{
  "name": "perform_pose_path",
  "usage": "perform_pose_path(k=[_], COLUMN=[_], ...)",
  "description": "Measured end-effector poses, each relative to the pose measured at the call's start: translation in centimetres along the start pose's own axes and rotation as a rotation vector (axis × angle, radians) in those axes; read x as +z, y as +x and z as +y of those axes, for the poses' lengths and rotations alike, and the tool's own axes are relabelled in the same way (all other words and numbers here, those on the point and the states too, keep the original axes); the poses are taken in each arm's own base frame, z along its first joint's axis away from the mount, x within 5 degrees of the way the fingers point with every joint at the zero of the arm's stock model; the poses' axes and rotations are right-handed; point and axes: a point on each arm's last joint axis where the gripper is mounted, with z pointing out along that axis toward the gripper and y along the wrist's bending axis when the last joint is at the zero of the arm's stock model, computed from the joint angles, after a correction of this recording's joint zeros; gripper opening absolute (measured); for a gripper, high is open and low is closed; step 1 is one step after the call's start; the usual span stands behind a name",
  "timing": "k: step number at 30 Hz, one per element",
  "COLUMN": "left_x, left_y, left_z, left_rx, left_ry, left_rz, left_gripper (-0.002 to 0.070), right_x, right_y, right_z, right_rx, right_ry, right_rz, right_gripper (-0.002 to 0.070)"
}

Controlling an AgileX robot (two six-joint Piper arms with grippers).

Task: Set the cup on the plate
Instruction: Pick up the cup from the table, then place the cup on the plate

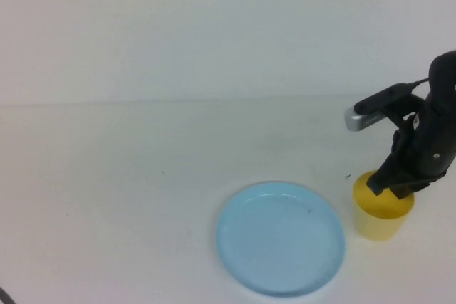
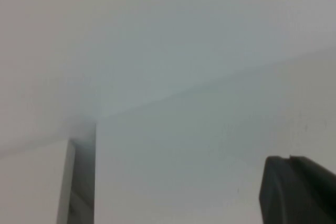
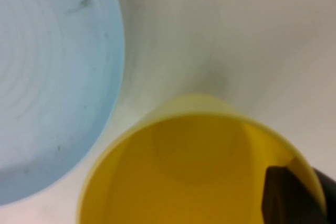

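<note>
The yellow cup stands upright on the white table, just right of the light blue plate, with a narrow gap between them. My right gripper is at the cup's right rim. One finger is inside the cup and the other outside, shut on the wall. In the right wrist view the cup fills the lower part, the plate lies beside it, and my right gripper pinches the rim. My left gripper shows only in its own wrist view, fingers together, over bare table and far from both things.
The white table top runs back to a pale wall. A table edge or corner shows in the left wrist view. The left arm is out of the high view.
</note>
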Motion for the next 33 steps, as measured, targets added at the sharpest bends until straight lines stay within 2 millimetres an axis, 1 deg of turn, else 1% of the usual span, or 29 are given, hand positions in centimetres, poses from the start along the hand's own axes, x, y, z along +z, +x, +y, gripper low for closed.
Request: perform_pose_path(k=[3,6,8,9,12,15,19,22,25,27,29,33], left_x=[1.8,3.2,3.9,4.2,4.4,4.4,4.4,4.4,4.4,4.4,4.4,4.4], left_y=[2.2,4.2,5.5,5.9,5.9,5.7,5.7,5.7,5.7,5.7,5.7,5.7], left_z=[-1.0,-2.1,-2.8,-3.0,-3.2,-3.2,-3.2,-3.2,-3.2,-3.2,-3.2,-3.2], left_rx=[0.014,-0.002,-0.016,-0.023,-0.077,-0.07,-0.07,-0.063,-0.061,-0.061,-0.051,-0.045], left_ry=[0.013,0.051,0.068,0.078,0.088,0.088,0.088,0.086,0.085,0.085,0.085,0.084], left_rz=[0.035,0.056,0.065,0.058,0.031,0.008,0.008,0.008,0.007,0.007,0.007,0.008], left_gripper=[0.0001,0.0001,0.0001,0.0001,0.0001,0.0001,0.0001,0.0001,0.0001,0.0001,0.0001,0.0001], right_x=[-2.5,-5.3,-6.7,-7.1,-7.6,-7.2,-5.2,-3.2,-1.2,-0.3,0.3,0.6], right_y=[-0.5,-1.1,-1.5,-1.8,-2.6,-3.6,-5.3,-6.1,-6.2,-6.3,-6.3,-6.4], right_z=[-0.1,0.5,1.7,2.6,5.5,8.3,10.4,10.9,11.0,11.0,11.0,10.9], right_rx=[0.004,0.005,-0.008,-0.023,-0.072,-0.106,-0.125,-0.125,-0.134,-0.136,-0.143,-0.146], right_ry=[0.003,-0.017,-0.046,-0.064,-0.108,-0.138,-0.154,-0.156,-0.141,-0.13,-0.12,-0.099], right_rz=[-0.028,-0.086,-0.124,-0.141,-0.174,-0.185,-0.154,-0.095,-0.023,0.006,0.019,0.014], right_gripper=[0.0032,0.0031,0.0031,0.0031,0.0031,0.0031,0.0031,0.0031,0.0031,0.0031,0.0031,0.0031])
